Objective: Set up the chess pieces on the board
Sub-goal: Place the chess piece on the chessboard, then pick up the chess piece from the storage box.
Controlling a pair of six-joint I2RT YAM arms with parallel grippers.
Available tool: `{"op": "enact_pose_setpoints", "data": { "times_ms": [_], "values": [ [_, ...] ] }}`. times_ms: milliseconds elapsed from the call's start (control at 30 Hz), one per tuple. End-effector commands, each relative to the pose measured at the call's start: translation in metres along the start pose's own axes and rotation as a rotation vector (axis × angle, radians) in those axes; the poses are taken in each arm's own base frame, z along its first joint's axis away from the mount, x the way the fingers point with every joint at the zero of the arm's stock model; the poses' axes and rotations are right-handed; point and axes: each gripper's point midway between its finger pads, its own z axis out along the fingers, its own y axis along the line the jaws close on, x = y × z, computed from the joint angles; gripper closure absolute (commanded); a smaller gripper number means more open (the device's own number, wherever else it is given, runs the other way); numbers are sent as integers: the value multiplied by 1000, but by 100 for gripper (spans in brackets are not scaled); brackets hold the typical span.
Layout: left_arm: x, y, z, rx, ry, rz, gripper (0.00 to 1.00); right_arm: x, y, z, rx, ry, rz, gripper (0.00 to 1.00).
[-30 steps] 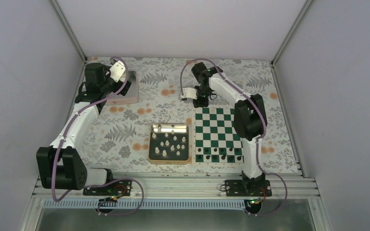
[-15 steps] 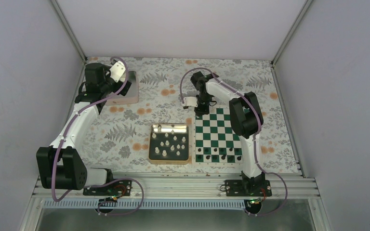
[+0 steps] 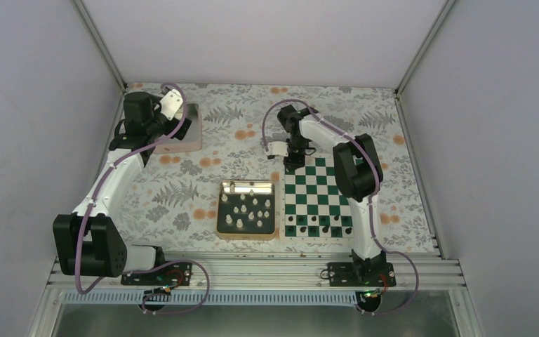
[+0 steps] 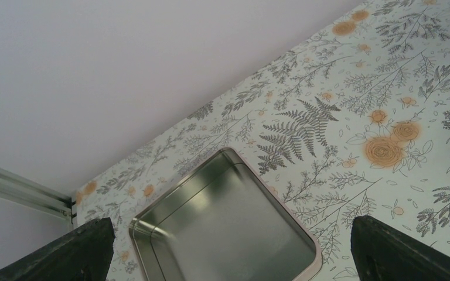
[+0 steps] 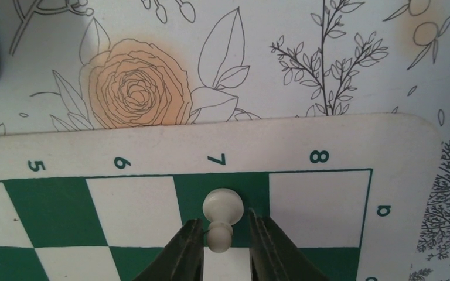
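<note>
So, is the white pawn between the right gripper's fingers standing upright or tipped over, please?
Upright, it seems: the pawn rests on its base on a green square of the board, its head pointing toward the camera.

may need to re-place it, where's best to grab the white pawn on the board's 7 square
Pinch the white pawn across its narrow waist, coming straight down from above. It is round, so any finger line works, and the squares beside it on the board are bare, leaving room. The right gripper brackets it this way.

Floral-patterned table (image 3: 238, 147), green-white board (image 3: 316, 184), gold-rimmed tray (image 3: 247, 236), silver tin (image 3: 191, 133) far left
</note>
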Motion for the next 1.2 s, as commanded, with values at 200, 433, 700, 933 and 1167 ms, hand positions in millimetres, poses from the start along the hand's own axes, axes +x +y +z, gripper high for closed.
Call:
{"op": "enact_pose_setpoints", "data": {
  "times_ms": [200, 433, 700, 933, 1167],
  "values": [
    [-1, -2, 1, 22, -6, 6, 0, -7, -4, -38, 51, -46, 19, 71],
    [-3, -2, -1, 21, -11, 6, 0, -40, 19, -63, 62, -63, -50, 70],
    [-1, -2, 0, 18, -9, 6, 0, -105, 93, -70, 50, -114, -236, 71],
    [-3, -2, -2, 16, -16, 6, 0, -140, 132, -54, 57, -168, -362, 72],
    [-4, -2, -6, 12, -23, 6, 0, -152, 133, -32, 25, -164, -378, 73]
  ]
}}
